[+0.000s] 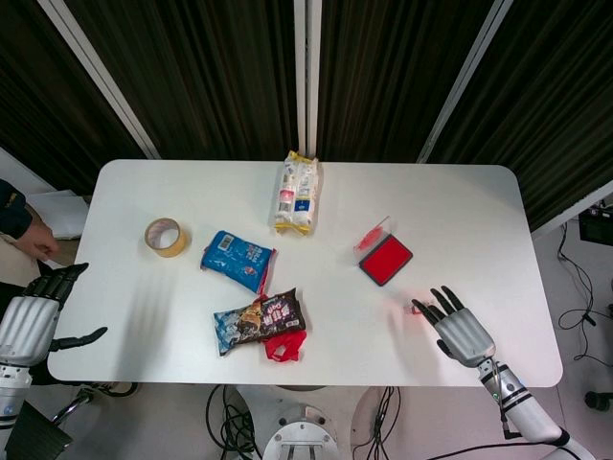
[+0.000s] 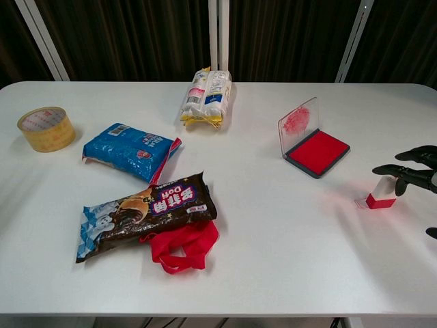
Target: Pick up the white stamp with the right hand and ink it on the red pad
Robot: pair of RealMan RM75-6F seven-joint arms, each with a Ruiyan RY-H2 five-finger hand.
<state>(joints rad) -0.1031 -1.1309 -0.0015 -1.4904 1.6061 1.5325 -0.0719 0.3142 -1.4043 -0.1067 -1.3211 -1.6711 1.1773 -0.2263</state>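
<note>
The white stamp (image 2: pixel 382 192) with its red base stands upright on the table, front right of the red ink pad (image 2: pixel 318 152) (image 1: pixel 387 259). The pad's clear lid (image 2: pixel 298 123) stands open, smeared red. My right hand (image 2: pixel 413 172) (image 1: pixel 461 332) reaches in from the right with its fingers spread, the fingertips just over the stamp's top and the thumb low and apart; nothing is gripped. In the head view the fingers hide most of the stamp. My left hand (image 1: pixel 30 321) hangs open beyond the table's left edge.
Left of the pad lie a dark snack bag (image 2: pixel 147 212) on a red bag (image 2: pixel 184 246), a blue packet (image 2: pixel 130 150), a yellow-edged packet (image 2: pixel 207 96) and a tape roll (image 2: pixel 46 128). A person's hand (image 1: pixel 24 235) shows at the far left.
</note>
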